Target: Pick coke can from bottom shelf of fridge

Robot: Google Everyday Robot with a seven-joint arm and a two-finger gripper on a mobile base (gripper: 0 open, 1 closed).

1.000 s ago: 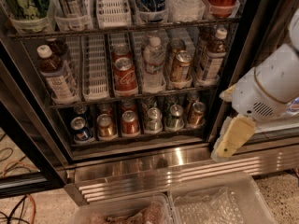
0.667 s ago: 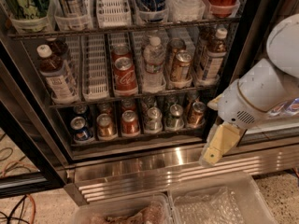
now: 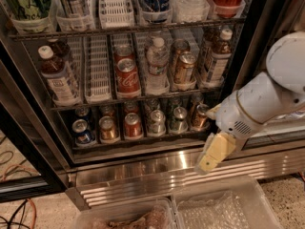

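Observation:
The fridge (image 3: pixel 157 168) stands open in front of me, with its ribbed steel base below. The bottom shelf (image 3: pixel 143 138) holds a row of small cans. The red coke can (image 3: pixel 132 126) stands third from the left, between a gold-orange can (image 3: pixel 108 129) and a silver can (image 3: pixel 156 123). A blue Pepsi can (image 3: pixel 82 132) is at the left end. My gripper (image 3: pixel 212 153), cream-coloured on a white arm (image 3: pixel 257 104), hangs in front of the steel base. It is below and right of the row, apart from the coke can and holding nothing.
The middle shelf (image 3: pixel 138 98) carries bottles, a larger red Coke can (image 3: pixel 127 75) and a gold can (image 3: pixel 183 67). Two clear plastic bins (image 3: pixel 224 206) sit on the floor below. The dark door frame (image 3: pixel 28 142) is at the left, with cables (image 3: pixel 19 209) on the floor.
My arm and gripper have moved left and a little down, closer to the right end of the bottom shelf. The cans have not moved.

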